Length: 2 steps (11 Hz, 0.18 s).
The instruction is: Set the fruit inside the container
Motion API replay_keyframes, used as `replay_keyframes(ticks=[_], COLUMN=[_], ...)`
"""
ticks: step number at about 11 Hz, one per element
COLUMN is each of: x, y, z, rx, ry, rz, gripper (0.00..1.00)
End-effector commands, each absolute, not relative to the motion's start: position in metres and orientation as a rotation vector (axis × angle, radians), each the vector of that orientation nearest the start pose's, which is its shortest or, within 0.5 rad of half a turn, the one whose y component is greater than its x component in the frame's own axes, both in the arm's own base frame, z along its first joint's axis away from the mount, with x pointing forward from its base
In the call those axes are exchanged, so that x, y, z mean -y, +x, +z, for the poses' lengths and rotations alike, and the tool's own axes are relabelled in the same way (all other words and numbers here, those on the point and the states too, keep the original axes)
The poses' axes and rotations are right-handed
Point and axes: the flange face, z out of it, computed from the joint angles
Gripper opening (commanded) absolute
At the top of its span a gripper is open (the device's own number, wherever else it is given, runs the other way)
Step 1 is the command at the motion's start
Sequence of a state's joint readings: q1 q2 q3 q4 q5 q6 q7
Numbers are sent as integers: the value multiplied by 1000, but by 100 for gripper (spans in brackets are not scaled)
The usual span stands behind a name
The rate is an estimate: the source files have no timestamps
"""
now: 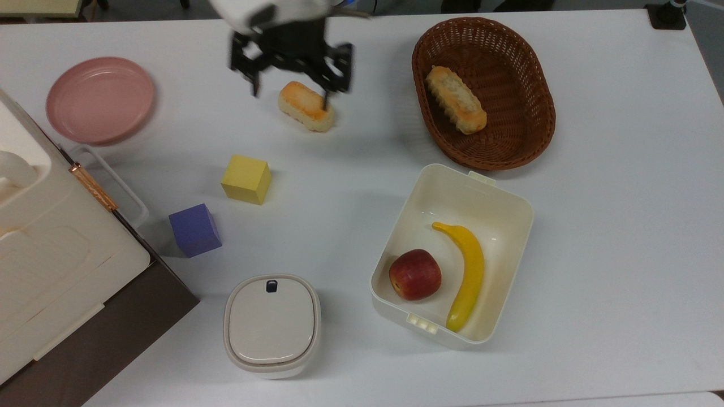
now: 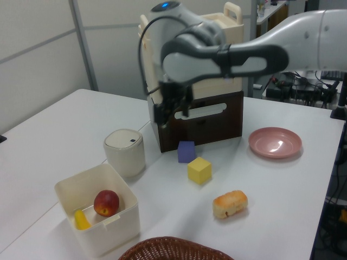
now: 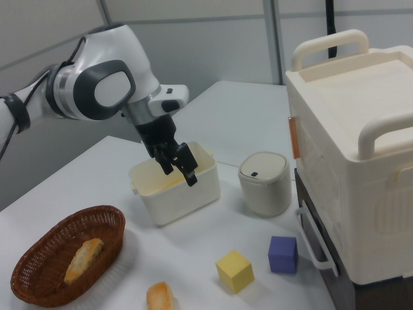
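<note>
From my seat, the tool (image 1: 289,93) is smeared by motion in the top view, and its arm runs off the top edge there. In the left view the basket (image 2: 173,249) is cut by the bottom edge, so I get just its far rim. The banana (image 2: 81,220) shows me only a short yellow end there, the rest behind the box wall (image 2: 111,230). In the right view that box's (image 3: 184,194) inside is hidden by its near wall, and the tool (image 3: 181,166) covers part of its rim. The cabinet (image 3: 361,161) runs off the right view's right edge.
</note>
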<state>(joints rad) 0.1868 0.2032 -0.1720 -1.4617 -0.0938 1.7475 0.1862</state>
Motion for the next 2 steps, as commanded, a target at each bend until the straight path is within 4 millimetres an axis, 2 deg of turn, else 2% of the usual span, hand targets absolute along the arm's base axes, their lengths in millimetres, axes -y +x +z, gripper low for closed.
replay_keyframes(ticks=[1,2], x=[31,33], y=[589,587], z=[595,595], rx=[-227,-218], ry=[-3237,-3236], rz=[-52,-26], gripper=[100,100])
